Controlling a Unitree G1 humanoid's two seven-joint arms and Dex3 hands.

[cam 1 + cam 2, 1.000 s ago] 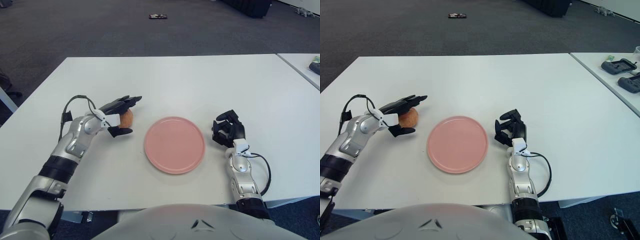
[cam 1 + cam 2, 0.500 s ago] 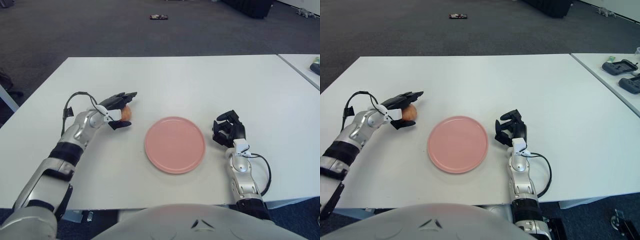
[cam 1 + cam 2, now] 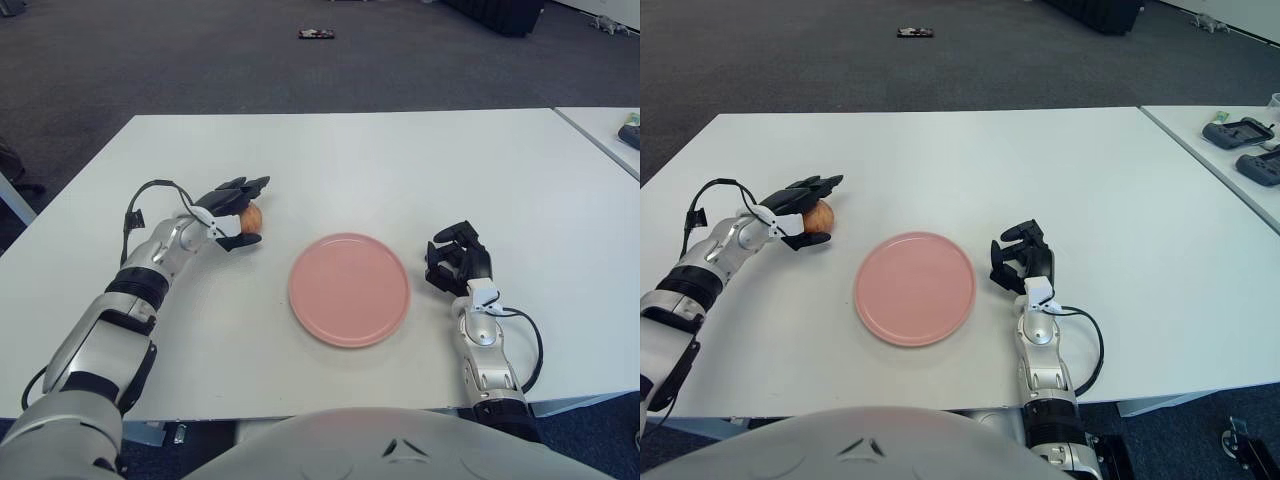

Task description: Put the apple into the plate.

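Left eye view: left robot hand (image 3: 232,212) cups apple (image 3: 250,216).

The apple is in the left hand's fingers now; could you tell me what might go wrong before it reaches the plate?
1. The left hand cups the apple from the left side, with much of the fruit exposed on the plate side, so it may slip out or roll away when lifted.
2. The plate looks shallow with a low rim; an apple dropped from height could roll off onto the table.
3. The right hand shows just right of the plate, leaving little margin if the apple overshoots.
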